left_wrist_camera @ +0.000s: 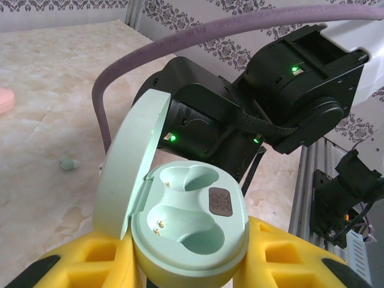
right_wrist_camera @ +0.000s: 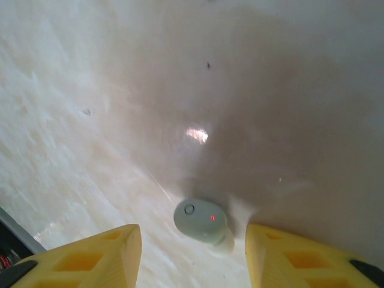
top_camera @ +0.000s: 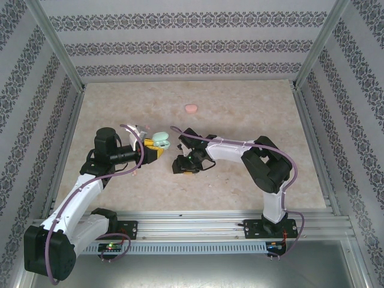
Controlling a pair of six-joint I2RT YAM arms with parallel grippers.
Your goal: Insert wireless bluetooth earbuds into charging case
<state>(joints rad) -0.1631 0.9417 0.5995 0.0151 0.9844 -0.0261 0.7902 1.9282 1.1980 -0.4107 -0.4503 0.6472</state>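
My left gripper point(top_camera: 154, 150) is shut on an open mint green charging case point(left_wrist_camera: 192, 225), held between the yellow fingers point(left_wrist_camera: 287, 255). The lid point(left_wrist_camera: 129, 171) stands up on the left, and both sockets are bare. In the top view the case point(top_camera: 160, 141) sits left of centre. My right gripper point(right_wrist_camera: 192, 255) points down at the table, open, its fingers either side of a mint green earbud point(right_wrist_camera: 201, 220) with a red light, not touching it. A second mint earbud point(left_wrist_camera: 68, 162) lies on the table left of the case.
A closed pink case point(top_camera: 191, 108) lies further back on the marble table point(top_camera: 240, 114); its edge shows in the left wrist view point(left_wrist_camera: 3, 99). The right arm's black wrist point(left_wrist_camera: 240, 126) hangs close behind the held case. Patterned walls enclose the table.
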